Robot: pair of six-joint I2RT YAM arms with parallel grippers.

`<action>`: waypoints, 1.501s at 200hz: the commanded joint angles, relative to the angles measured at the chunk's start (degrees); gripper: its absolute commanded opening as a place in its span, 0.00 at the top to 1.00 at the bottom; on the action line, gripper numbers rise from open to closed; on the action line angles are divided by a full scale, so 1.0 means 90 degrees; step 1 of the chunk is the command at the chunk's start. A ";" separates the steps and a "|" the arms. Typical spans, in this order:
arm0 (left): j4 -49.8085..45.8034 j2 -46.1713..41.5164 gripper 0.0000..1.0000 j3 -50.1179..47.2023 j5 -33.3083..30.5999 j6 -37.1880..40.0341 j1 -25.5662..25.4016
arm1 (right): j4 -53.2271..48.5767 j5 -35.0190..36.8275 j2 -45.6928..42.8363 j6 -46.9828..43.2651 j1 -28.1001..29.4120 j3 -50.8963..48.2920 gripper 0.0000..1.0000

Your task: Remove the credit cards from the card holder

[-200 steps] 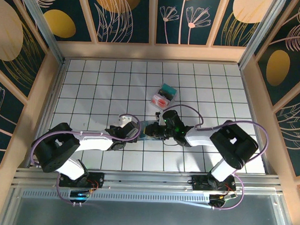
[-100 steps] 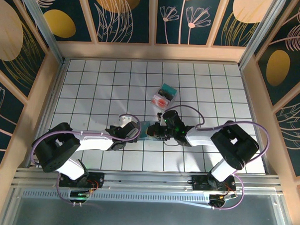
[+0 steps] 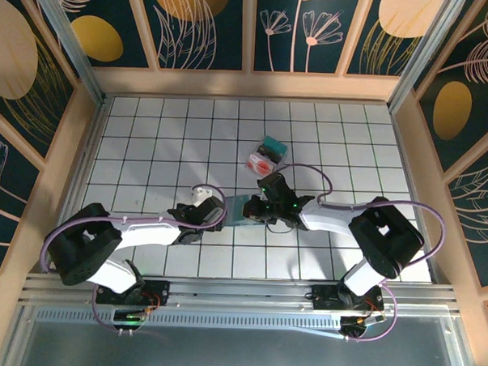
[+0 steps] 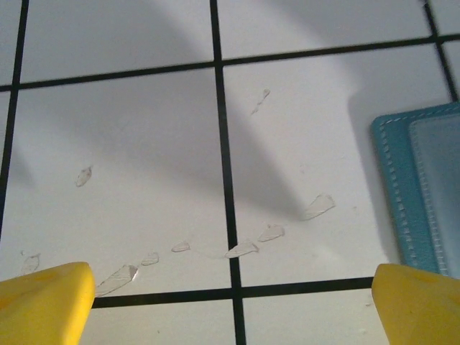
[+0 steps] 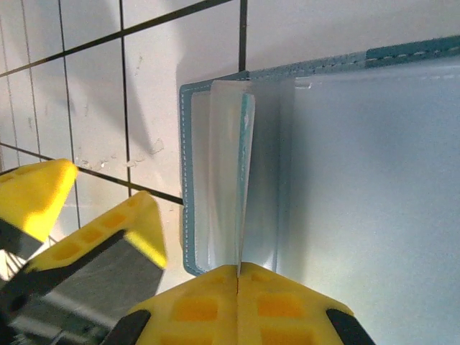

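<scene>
One change: right hand now pinches card holder

**White links, black joints, yellow tips**

The left arm and the right arm are both built of glossy white tubular links between bulky black joint housings. A lilac cable loops loosely along each arm. The bases are black blocks with red wiring and a small green light. The left pincer has plain bright yellow fingertips. The right pincer has yellow pads moulded in a square waffle grid, on black finger bodies.
</scene>
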 commanded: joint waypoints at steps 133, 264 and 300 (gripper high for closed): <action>0.0606 0.1156 0.01 0.0903 -0.0344 0.0962 -0.0005 | -0.0163 -0.0153 0.0015 -0.0145 -0.0039 0.0154 1.00; 0.0354 0.1149 0.01 0.0623 -0.0229 0.0745 -0.0005 | 0.0402 -0.0041 0.0038 0.0027 -0.0161 0.0023 0.94; 0.0228 0.1295 0.01 0.0638 -0.0365 0.0629 -0.0009 | -0.0152 0.0151 -0.0098 -0.0099 -0.0160 0.0092 0.98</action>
